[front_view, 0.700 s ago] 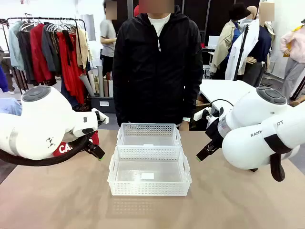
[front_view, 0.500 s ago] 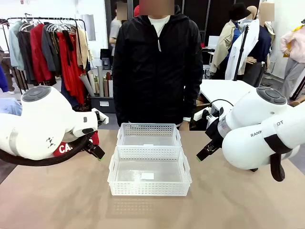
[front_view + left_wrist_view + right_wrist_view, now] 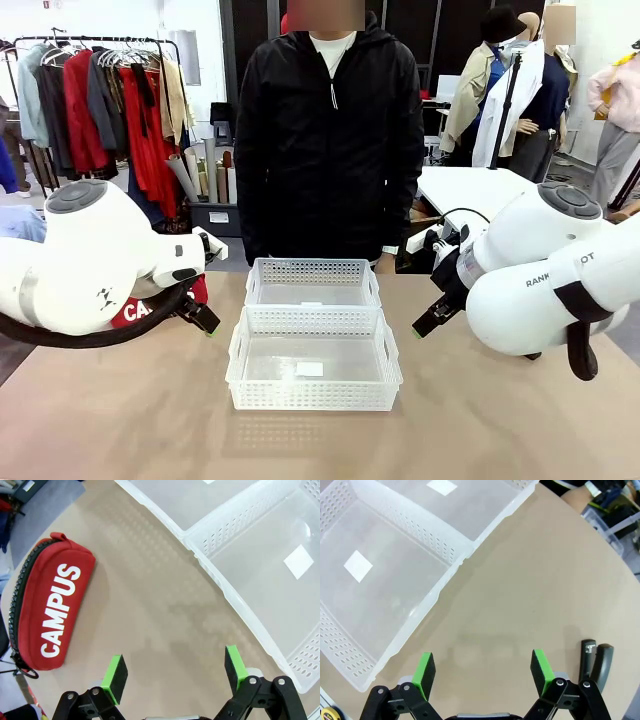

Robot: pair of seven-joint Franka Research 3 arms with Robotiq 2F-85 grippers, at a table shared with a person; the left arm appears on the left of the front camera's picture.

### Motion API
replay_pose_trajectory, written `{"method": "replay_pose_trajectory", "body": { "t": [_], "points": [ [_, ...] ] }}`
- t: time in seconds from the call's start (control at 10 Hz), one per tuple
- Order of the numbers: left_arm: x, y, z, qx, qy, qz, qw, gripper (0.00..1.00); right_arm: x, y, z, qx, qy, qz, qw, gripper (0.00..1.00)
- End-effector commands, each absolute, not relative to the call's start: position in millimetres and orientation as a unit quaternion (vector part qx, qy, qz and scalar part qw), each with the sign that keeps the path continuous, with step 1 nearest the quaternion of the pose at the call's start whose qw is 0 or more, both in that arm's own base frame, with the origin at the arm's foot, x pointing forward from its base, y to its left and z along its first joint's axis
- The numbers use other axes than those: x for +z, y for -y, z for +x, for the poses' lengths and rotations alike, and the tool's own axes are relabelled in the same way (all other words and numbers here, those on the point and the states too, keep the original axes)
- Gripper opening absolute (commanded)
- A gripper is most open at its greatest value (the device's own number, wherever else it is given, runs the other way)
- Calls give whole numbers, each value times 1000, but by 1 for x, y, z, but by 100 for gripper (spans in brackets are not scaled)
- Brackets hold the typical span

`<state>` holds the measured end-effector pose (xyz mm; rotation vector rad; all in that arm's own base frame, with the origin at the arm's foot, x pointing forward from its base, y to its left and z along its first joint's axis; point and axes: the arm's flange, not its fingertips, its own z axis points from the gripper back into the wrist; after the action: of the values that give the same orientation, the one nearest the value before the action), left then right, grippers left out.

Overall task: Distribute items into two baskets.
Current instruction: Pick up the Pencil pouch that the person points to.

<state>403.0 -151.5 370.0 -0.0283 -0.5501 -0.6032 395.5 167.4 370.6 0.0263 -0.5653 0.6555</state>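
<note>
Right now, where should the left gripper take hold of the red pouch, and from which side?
Likely across its short width, mid-length, from above: the pouch lies flat on the table, long and narrow, clear of the nearest basket; the left gripper is open.

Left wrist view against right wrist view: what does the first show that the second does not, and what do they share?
The left wrist view has the red CAMPUS pouch lying flat on the table, beyond the open left gripper. The right wrist view has the black stapler on the table near the open right gripper. Both show the two white baskets, empty and one behind the other.
</note>
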Motion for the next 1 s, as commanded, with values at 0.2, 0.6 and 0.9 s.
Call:
{"method": "replay_pose_trajectory", "body": {
  "t": [0.2, 0.6, 0.9],
  "points": [
    [370, 151, 403, -293, 268, -14, 918, 100, 371, -167, 396, 318, 274, 13, 908, 100],
    [402, 130, 401, -239, 291, 0, 926, 100, 404, -150, 393, 272, 274, 34, 922, 100],
    [438, 112, 396, -216, 291, -9, 932, 100, 447, -128, 388, 215, 304, 51, 927, 100]
  ]
}}
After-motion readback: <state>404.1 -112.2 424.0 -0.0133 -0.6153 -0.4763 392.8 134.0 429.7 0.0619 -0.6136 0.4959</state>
